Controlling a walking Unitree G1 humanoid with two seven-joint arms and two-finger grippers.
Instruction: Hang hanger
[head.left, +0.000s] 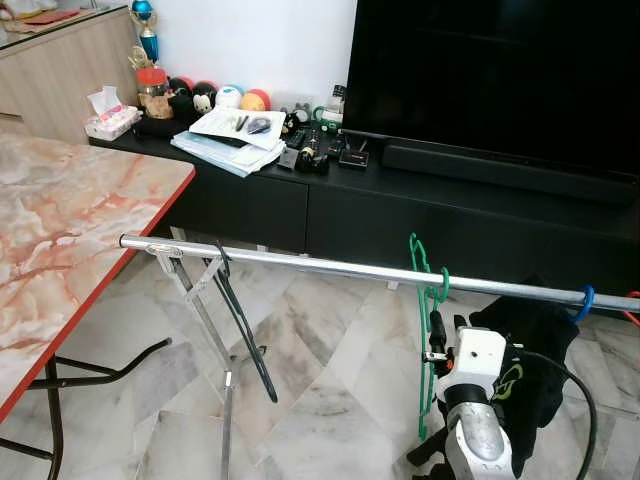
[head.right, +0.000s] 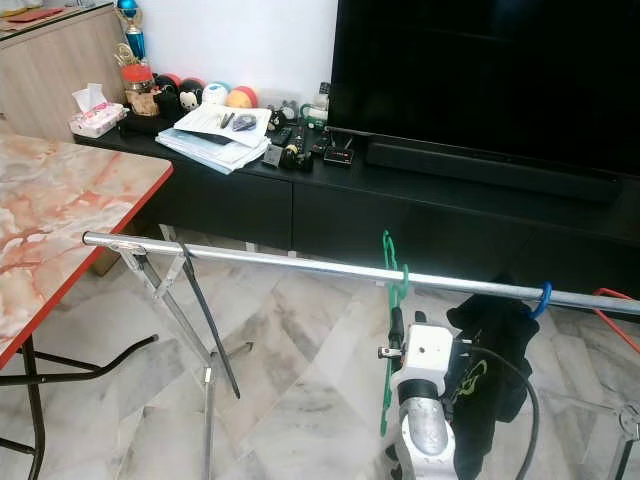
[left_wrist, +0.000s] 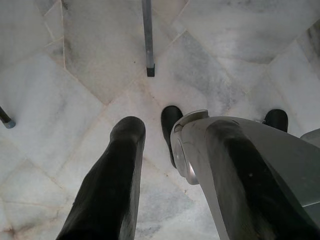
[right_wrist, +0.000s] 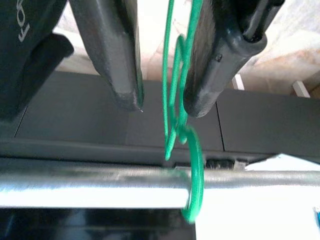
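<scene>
Black television (head.left: 500, 70) above cluttered black console (head.left: 420, 205)

rail (head.left: 330, 267): bare metal tube, bright and smooth, shining along its top
hanger (head.left: 428, 300): thin green wire, glossy coat
right gripper (right_wrist: 161, 95): matt black plastic fingers, a slight sheen on the edges
left gripper (left_wrist: 165, 150): matt black fingers, dull and smooth
floor (head.left: 330, 360): polished grey-white marble tiles, veined, faintly reflective
table (head.left: 60, 220): glossy marble-pattern top in pink and cream, red edge
TV cabinet (head.left: 420, 200): smooth black finish, low sheen
garment (head.left: 530, 350): black cloth, soft and matt
</scene>
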